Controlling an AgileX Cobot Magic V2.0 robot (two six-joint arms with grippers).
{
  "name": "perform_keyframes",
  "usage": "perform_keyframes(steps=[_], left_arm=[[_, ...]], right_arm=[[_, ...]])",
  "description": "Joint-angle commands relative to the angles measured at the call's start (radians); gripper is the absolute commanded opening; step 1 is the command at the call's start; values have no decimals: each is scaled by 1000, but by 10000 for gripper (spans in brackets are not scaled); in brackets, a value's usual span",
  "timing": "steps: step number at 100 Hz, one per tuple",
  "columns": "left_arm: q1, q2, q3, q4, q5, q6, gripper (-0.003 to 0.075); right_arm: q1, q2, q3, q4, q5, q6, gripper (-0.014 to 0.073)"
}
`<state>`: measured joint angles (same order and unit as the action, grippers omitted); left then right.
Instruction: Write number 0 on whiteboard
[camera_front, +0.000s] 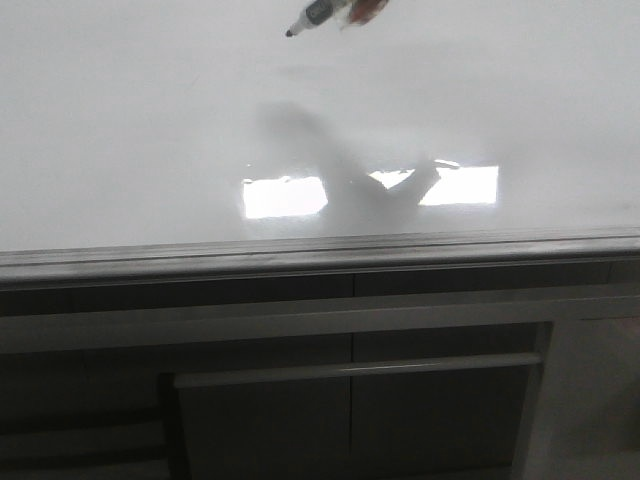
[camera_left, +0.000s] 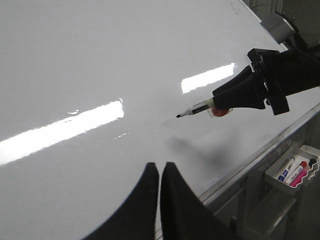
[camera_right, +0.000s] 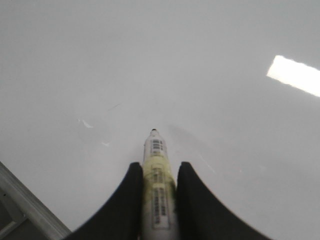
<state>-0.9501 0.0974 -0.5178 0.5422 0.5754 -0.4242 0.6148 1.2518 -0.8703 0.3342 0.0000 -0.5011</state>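
The whiteboard (camera_front: 150, 120) is glossy white with a grey edge rail (camera_front: 320, 248) and fills most of every view. No drawn 0 shows on it. My right gripper (camera_right: 159, 165) is shut on a white marker (camera_right: 156, 170) with a black tip, which points at the board; I cannot tell whether the tip touches. The marker (camera_front: 315, 15) shows at the top of the front view, and in the left wrist view (camera_left: 197, 108) the right gripper (camera_left: 220, 101) holds it over the board. My left gripper (camera_left: 159, 165) is shut and empty above the board near its rail.
Bright rectangular glare patches (camera_front: 285, 196) lie on the board. A small tray (camera_left: 295, 170) with several spare markers hangs below the rail. Dark cabinet fronts (camera_front: 350, 400) stand beneath the board.
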Motion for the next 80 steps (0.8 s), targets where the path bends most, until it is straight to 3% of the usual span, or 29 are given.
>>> perform_keyframes(steps=[1, 49, 80], left_arm=[[-5, 14, -21, 12, -71, -11, -20], [-5, 14, -21, 3, -69, -13, -20], [-5, 14, -21, -3, -69, -13, -20]], right_arm=[[-9, -13, -36, 9, -109, -2, -59], [-30, 81, -36, 61, -143, -2, -59], [-30, 123, -36, 68, -66, -2, -59]])
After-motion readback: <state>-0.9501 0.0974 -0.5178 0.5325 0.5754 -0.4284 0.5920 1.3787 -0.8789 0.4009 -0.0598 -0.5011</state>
